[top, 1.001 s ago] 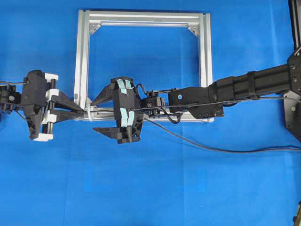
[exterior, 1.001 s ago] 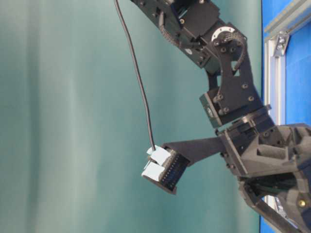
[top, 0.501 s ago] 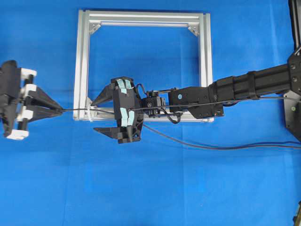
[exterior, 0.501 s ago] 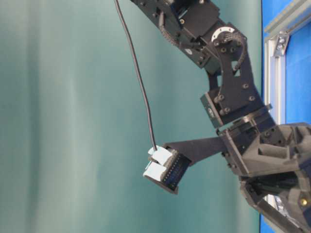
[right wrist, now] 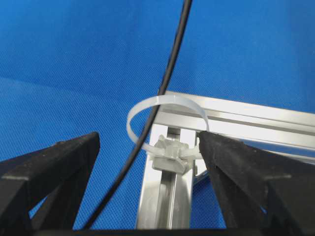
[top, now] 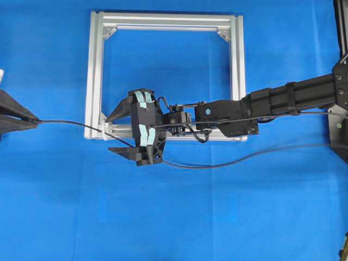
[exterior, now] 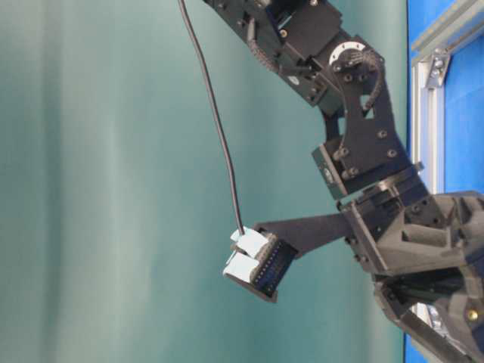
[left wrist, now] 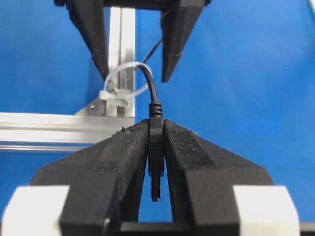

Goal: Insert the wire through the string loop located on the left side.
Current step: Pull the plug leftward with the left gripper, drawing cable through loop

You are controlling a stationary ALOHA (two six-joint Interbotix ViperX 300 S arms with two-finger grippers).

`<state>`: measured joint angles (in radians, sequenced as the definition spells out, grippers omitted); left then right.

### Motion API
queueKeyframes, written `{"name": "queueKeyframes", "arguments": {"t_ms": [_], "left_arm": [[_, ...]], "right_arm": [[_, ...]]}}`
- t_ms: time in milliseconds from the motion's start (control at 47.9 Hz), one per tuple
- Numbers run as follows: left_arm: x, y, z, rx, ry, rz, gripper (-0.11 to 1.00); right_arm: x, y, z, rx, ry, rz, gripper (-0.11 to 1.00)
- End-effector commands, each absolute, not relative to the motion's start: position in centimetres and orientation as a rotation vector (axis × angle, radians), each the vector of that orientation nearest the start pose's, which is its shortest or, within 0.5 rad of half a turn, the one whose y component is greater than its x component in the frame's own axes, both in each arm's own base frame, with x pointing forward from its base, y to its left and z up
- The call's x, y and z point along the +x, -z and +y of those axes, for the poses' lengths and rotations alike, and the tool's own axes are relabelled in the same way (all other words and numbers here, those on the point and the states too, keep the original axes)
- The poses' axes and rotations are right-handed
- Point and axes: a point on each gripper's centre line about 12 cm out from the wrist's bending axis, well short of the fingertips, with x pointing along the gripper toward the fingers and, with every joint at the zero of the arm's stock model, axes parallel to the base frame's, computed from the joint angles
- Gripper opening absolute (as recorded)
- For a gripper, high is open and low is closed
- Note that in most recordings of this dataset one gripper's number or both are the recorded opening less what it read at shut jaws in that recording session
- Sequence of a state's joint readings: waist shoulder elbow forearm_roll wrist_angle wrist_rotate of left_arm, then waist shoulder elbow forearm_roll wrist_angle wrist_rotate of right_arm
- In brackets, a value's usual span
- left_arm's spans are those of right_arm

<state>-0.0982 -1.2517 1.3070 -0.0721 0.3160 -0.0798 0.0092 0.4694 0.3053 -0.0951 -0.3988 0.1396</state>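
Surface: blue fabric-covered tabletop (top: 179,217), uniform, lightly textured in the wrist views.
Backdrop: plain teal-green wall or curtain (exterior: 98,189) fills the table-level view behind the arm.
Frame: square silver aluminium frame (top: 166,20) lying flat on the tabletop, triangular brackets in its corners.
String loop: small whitish translucent ring of string (right wrist: 165,109) tied at the frame's near-left corner, standing up from a little white clasp; also seen from the left wrist camera (left wrist: 123,81).
Wire: long thin black flexible wire (top: 239,159) running from the right edge of the overhead view, sagging across the tabletop, under the right gripper, then on to the left edge. In both wrist views it passes through the string loop.
Plug end: small black cylindrical plug with ribbed strain relief (left wrist: 155,147), sitting upright between the left gripper's fingers.
Left gripper (left wrist: 155,142): at the far left edge of the overhead view, only its black finger points showing (top: 16,115); closed tight on the plug, well apart from the frame, pointing toward it.
Right gripper (top: 115,133): black, with pale blue tape strips on its body, jaws spread wide and holding nothing; the fingers (right wrist: 47,164) flank the loop on either side without touching it.
Right arm: black, stretched in level from the right edge (top: 288,98), crossing over the frame's right rail.
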Motion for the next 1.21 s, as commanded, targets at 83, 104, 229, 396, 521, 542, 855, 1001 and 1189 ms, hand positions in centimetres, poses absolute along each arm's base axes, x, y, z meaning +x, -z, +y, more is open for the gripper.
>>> {"name": "queueKeyframes", "arguments": {"t_ms": [83, 104, 229, 396, 521, 542, 855, 1001, 1189], "left_arm": [[12.9, -24.4, -1.5, -0.118, 0.096, 0.361, 0.08], [12.7, -24.5, -1.5, -0.117, 0.097, 0.364, 0.08], [12.8, -24.3, -1.5, -0.116, 0.095, 0.356, 0.08], [13.6, -23.2, -1.6, -0.116, 0.092, 0.376, 0.08], [13.8, -22.8, -1.6, -0.113, 0.091, 0.385, 0.08], [13.8, -22.8, -1.6, -0.11, 0.091, 0.385, 0.08], [13.8, -22.8, -1.6, -0.129, 0.088, 0.384, 0.08], [13.9, -22.8, -1.6, -0.142, 0.087, 0.377, 0.19], [13.9, -22.2, -1.6, -0.147, 0.084, 0.396, 0.75]], "right_arm": [[51.7, -13.0, 0.4, 0.06, -0.026, 0.34, 0.96], [51.7, -13.0, 0.4, 0.06, -0.026, 0.34, 0.96], [51.7, -13.2, 0.4, 0.06, -0.027, 0.334, 0.96], [51.7, -13.1, 0.3, 0.061, -0.025, 0.335, 0.96], [51.7, -13.1, 0.3, 0.061, -0.025, 0.337, 0.96], [51.7, -13.2, 0.3, 0.061, -0.025, 0.335, 0.96], [51.7, -13.2, 0.3, 0.061, -0.025, 0.334, 0.96], [51.8, -13.3, 0.4, 0.061, -0.025, 0.331, 0.96], [51.8, -13.2, 0.3, 0.061, -0.024, 0.331, 0.96]]}}
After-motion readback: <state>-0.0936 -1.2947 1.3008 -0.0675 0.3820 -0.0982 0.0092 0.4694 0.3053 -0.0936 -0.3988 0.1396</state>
